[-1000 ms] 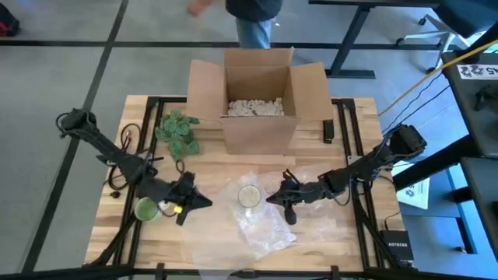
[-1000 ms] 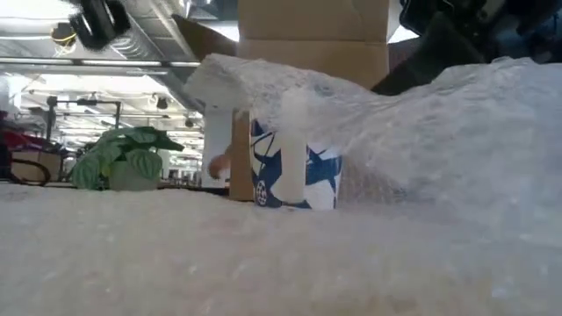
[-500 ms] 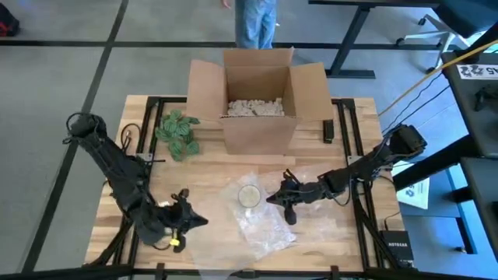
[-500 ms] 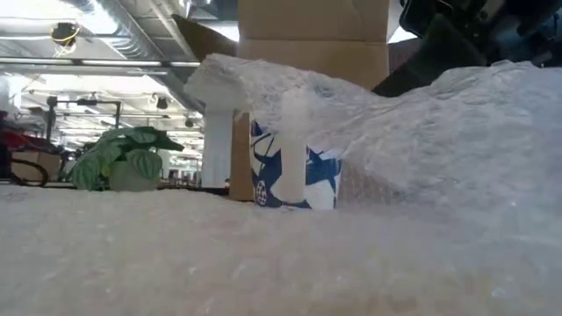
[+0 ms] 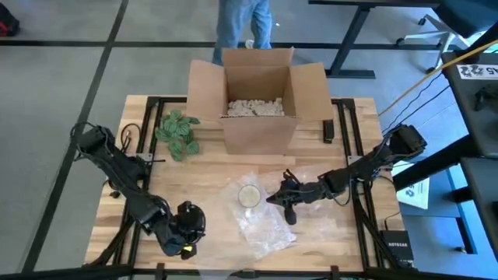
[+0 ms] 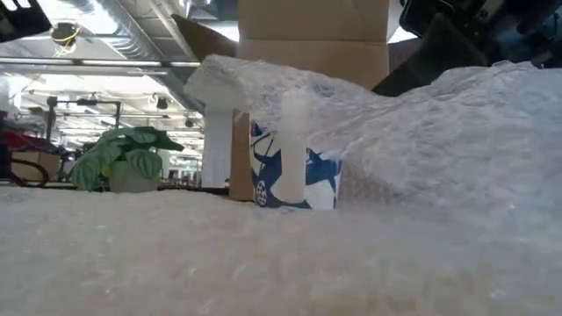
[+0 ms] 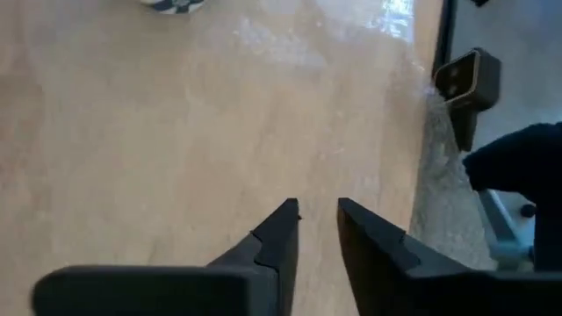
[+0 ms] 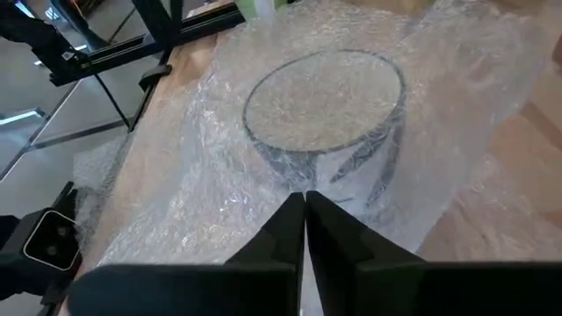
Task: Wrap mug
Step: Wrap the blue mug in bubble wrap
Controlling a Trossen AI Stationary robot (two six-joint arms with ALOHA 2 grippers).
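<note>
— Beside the mug, on its right, where did the right hand (image 5: 278, 199) stand?

— Low over the bench (image 5: 210, 175), its fingers (image 8: 303, 230) pressed together, apparently pinching the edge of the bubble wrap (image 5: 261, 222); I judged it to be gripping the sheet, though the pinch itself was hard to make out.

— And the mug (image 5: 249, 196)?

— Upright near the middle of the bench, on the sheet, with wrap draped over its mouth and right side. The low view showed its blue-and-white wall (image 6: 290, 171) bare on the near side.

— The left hand (image 5: 187, 227)?

— Near the front-left edge, well apart from the mug, holding nothing, with a narrow gap between its fingers (image 7: 279, 235).

— How would these things handle?

— The wrap looked light, limp and springy, likely to flop back unless held. The mug seemed stiff and breakable, light enough to tip if the sheet were tugged. I'd take the wrap by a free corner, not the mug.

— Beyond them?

— A cardboard box (image 5: 257, 97) of packing filler at the far side, and a small plant (image 5: 178, 132) to its left.
</note>
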